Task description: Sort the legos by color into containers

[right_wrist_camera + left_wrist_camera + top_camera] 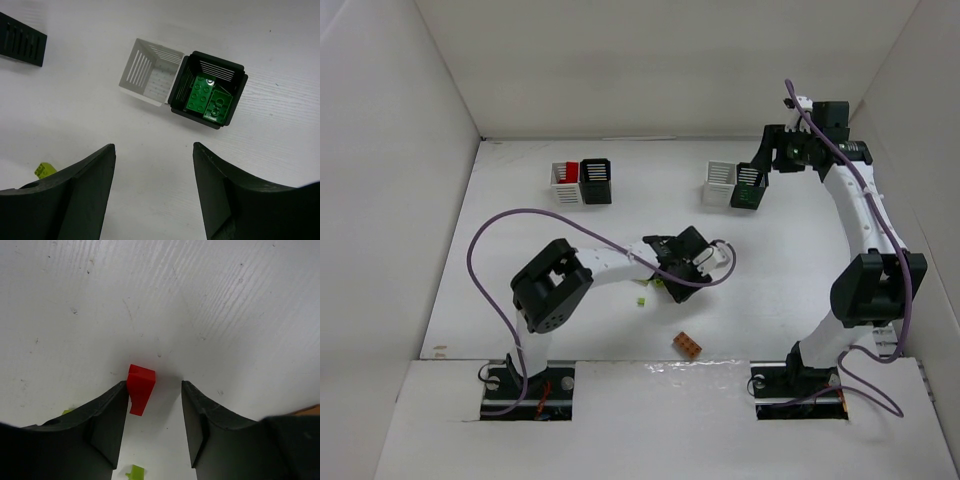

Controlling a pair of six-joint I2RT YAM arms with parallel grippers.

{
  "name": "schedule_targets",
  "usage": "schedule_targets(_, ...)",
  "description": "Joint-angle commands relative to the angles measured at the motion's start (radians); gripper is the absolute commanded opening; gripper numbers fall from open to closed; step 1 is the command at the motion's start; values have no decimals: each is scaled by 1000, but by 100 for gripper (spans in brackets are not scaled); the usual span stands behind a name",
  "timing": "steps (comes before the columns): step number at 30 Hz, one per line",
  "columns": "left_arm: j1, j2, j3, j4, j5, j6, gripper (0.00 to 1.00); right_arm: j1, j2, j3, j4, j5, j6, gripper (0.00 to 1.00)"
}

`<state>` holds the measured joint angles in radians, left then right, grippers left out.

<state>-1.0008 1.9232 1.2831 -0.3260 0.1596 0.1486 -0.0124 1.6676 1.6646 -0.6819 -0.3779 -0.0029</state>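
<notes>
My left gripper (672, 272) is low over the table's middle. In the left wrist view it (156, 389) is open around a small red lego (140, 388) that stands on the table against the left finger. My right gripper (763, 165) is open and empty (153, 146), high over the right pair of containers. There the black bin (239, 80) holds green legos (207, 98), and the white bin (131, 75) beside it looks empty. The left pair has a white bin (560, 186) with red legos inside and a black bin (596, 181).
Yellow-green legos (642, 300) lie near the left gripper, also seen in the left wrist view (134, 472). An orange lego (686, 345) lies near the front edge. White walls enclose the table on three sides.
</notes>
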Motion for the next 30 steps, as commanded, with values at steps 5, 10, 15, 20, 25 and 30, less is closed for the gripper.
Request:
schedule_targets(5, 22, 79, 15, -67, 3, -6, 34, 6, -2, 50, 10, 0, -14, 69)
schedule_targets(10, 45, 79, 5, -67, -21, -6, 19, 6, 7, 50, 10, -10, -14, 69)
schedule_targets(15, 45, 39, -13, -48, -31, 3, 11, 6, 17, 50, 10, -10, -14, 70)
schedule_targets(20, 68, -59, 106, -48, -31, 12, 10, 6, 17, 70, 1, -10, -14, 71)
schedule_targets(25, 172, -101, 299, -97, -31, 12, 10, -3, 8, 80, -10, -1, -14, 72)
schedule_targets(30, 411, -119, 439, -142, -20, 12, 10, -3, 7, 70, -10, -1, -23, 72)
